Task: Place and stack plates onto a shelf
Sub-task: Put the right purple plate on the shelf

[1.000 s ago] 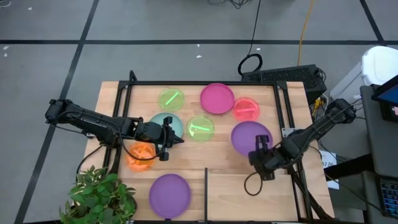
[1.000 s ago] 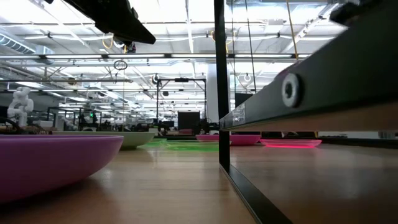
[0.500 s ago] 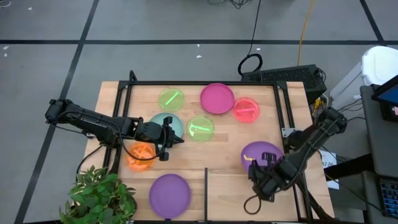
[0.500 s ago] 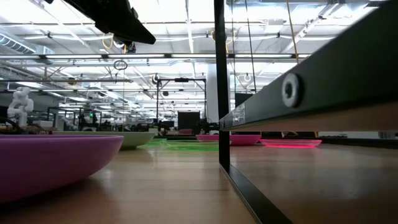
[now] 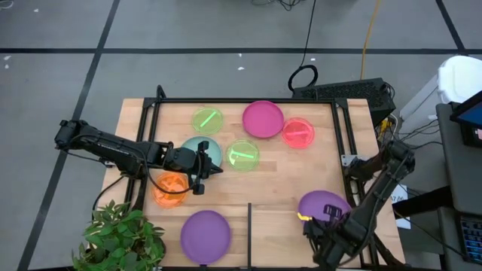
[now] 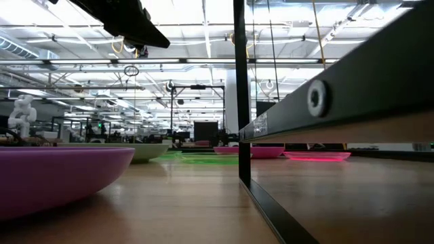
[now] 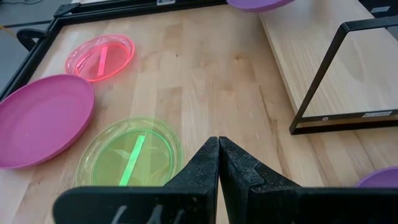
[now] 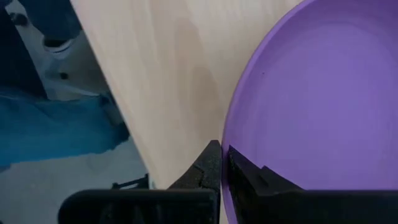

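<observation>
A purple plate (image 5: 324, 205) hangs over the shelf (image 5: 290, 233), the pale panel at the table's near right beside a thin black divider bar (image 5: 249, 223). My right gripper (image 5: 315, 220) is shut on this plate. My left gripper (image 5: 217, 168) is shut and holds nothing, hovering over the table's left middle by the pale teal plate (image 5: 202, 150). Flat on the table lie another purple plate (image 5: 205, 235), an orange one (image 5: 170, 188), two green ones (image 5: 208, 120) (image 5: 242, 155), a magenta one (image 5: 263, 119) and a red-pink one (image 5: 298, 132). My right gripper pinches the purple plate's rim (image 8: 231, 144) between its two fingers, one on the plate's upper face and one outside the edge. The fingers point down from above, at the plate's near-left side. The plate is lifted clear of the wood below.
A black metal frame (image 5: 226, 100) runs round the tabletop. A potted plant (image 5: 120, 239) stands at the near left corner. In the left wrist view the shelf's black frame (image 7: 323, 68) stands ahead of my left gripper (image 7: 219, 149). The shelf's edge and the floor (image 8: 56, 124) show beside the held plate.
My right gripper has carried the purple plate from the table's right middle toward the near edge, over the shelf, and has rolled its wrist on the way. The plate stays clear of the wood.
</observation>
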Available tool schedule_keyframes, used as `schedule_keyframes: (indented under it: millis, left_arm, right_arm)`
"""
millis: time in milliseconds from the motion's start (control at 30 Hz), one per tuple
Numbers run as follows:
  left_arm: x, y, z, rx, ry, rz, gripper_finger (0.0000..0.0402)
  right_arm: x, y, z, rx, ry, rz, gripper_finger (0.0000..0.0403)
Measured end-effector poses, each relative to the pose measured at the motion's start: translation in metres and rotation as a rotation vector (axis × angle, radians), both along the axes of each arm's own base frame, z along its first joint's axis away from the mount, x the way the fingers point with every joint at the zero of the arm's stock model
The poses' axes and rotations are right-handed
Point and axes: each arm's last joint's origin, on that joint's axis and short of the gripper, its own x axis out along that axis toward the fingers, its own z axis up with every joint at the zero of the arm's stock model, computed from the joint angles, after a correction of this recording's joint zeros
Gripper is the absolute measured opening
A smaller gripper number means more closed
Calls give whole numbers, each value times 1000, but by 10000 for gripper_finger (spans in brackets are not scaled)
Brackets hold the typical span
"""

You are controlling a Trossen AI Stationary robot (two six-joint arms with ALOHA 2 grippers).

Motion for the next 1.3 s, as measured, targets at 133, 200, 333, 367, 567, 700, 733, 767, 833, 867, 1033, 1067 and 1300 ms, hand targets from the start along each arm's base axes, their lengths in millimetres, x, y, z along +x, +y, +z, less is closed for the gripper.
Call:
schedule_keyframes:
  millis: [133,200,333,367,567,700,733,767,833,867,1033,1067,1300]
  left_arm:
    - [0,0,0,-1,0,1,17]
    - [0,0,0,-5,0,3,17]
    - [0,0,0,-4,-1,3,17]
    - [0,0,0,-5,-2,3,17]
    - [0,0,0,-5,-3,3,17]
    - [0,0,0,-5,-4,3,17]
    - [0,0,0,-5,-4,3,17]
    - [0,0,0,-5,-4,3,17]
    - [0,0,0,-5,-4,3,17]
    - [0,0,0,-5,-4,3,17]
    - [0,0,1,-8,-6,6,17]
    - [0,0,1,-11,-6,8,17]
    - [0,0,1,-21,-6,14,17]
  right_arm:
    - [-4,11,-4,27,7,-34,0]
    - [-6,15,-4,38,1,-33,0]
    - [-12,19,-4,41,5,-54,0]
    - [-14,20,-4,41,6,-54,0]
    - [-16,26,-3,71,-11,-69,0]
    - [-17,29,-5,79,-16,-71,0]
    - [-17,30,-7,76,-10,-77,0]
    - [-17,32,-8,76,-7,-82,0]
    - [-16,35,-11,83,-10,-79,0]
    - [-16,37,-12,88,-13,-77,0]
    - [-17,44,-16,103,-12,-94,0]
    - [-18,46,-17,109,-9,-90,0]
    - [-28,55,-18,142,5,-109,0]
